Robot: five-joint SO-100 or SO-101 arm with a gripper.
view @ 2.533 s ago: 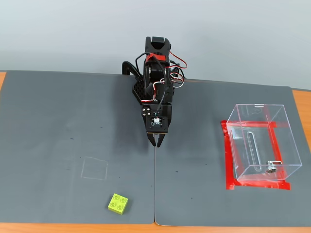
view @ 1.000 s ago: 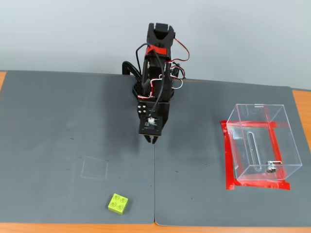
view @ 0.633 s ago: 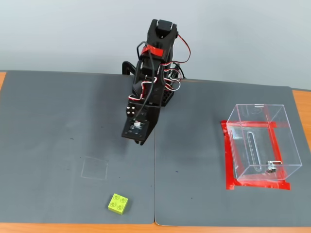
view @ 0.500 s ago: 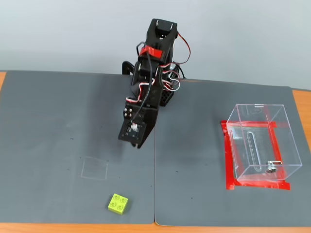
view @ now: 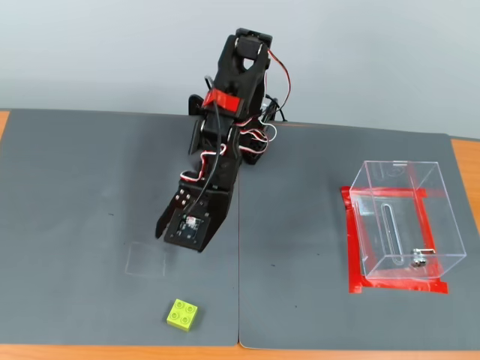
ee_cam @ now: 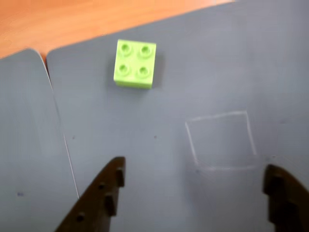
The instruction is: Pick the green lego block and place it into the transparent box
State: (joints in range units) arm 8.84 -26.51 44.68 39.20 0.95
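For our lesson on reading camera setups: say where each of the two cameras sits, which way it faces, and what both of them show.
Wrist view: rides on the arm, looks down past its two spread fingers at the green lego block on the grey mat.
Fixed view: stands in front, high up, facing the wall; shows the whole arm and the transparent box.
Both show: the block, the mat and the chalk square.

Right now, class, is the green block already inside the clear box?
No, the green block lies on the grey mat, far from the clear box.

The wrist view's bottom edge cuts off both end effector (ee_cam: 193,181) fingers.
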